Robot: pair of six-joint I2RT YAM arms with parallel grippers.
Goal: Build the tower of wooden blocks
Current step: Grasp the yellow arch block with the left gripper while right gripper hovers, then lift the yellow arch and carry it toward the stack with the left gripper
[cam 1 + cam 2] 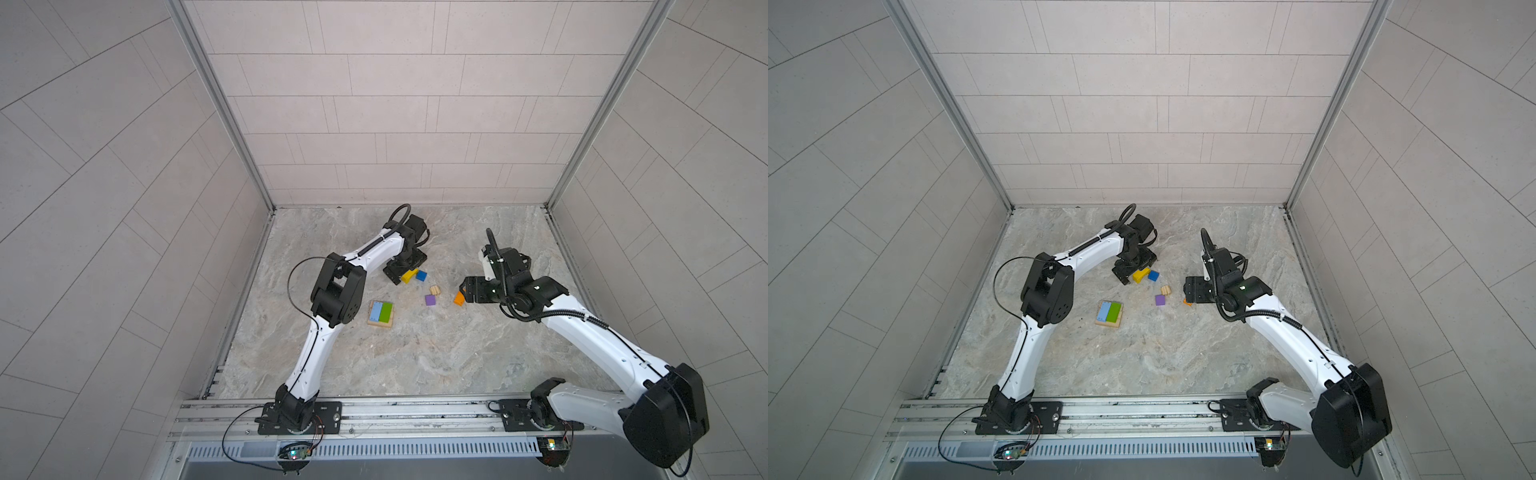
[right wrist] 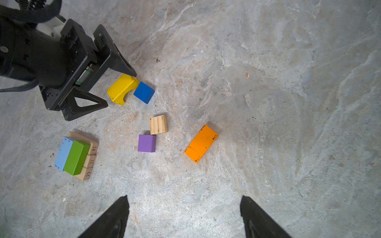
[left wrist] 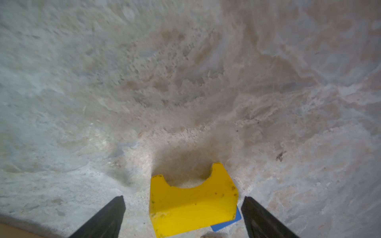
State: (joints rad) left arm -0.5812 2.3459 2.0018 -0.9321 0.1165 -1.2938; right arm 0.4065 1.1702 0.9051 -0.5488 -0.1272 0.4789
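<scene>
The wood block tower (image 1: pixel 380 312) (image 1: pixel 1109 312) (image 2: pixel 76 156) is a low stack: tan bars below, a light-blue and a green bar side by side on top. Behind it, my left gripper (image 3: pixel 184 197) (image 2: pixel 120 89) (image 1: pixel 405 277) is open and low over the floor. Its fingers straddle a yellow arch block (image 3: pixel 191 202) (image 1: pixel 409 275) with gaps on both sides. A dark-blue cube (image 2: pixel 144 92) (image 1: pixel 421 275) touches the yellow block. My right gripper (image 2: pixel 184 197) (image 1: pixel 462 291) hangs open and empty above the orange bar (image 2: pixel 201 143) (image 1: pixel 459 298).
A ribbed tan block (image 2: pixel 158 124) (image 1: pixel 434 289) and a purple cube (image 2: pixel 146 143) (image 1: pixel 430 300) lie corner to corner between the two grippers. Tiled walls close the marble floor (image 1: pixel 415 357) on three sides. The arm bases sit on a rail (image 1: pixel 395 411) at the front.
</scene>
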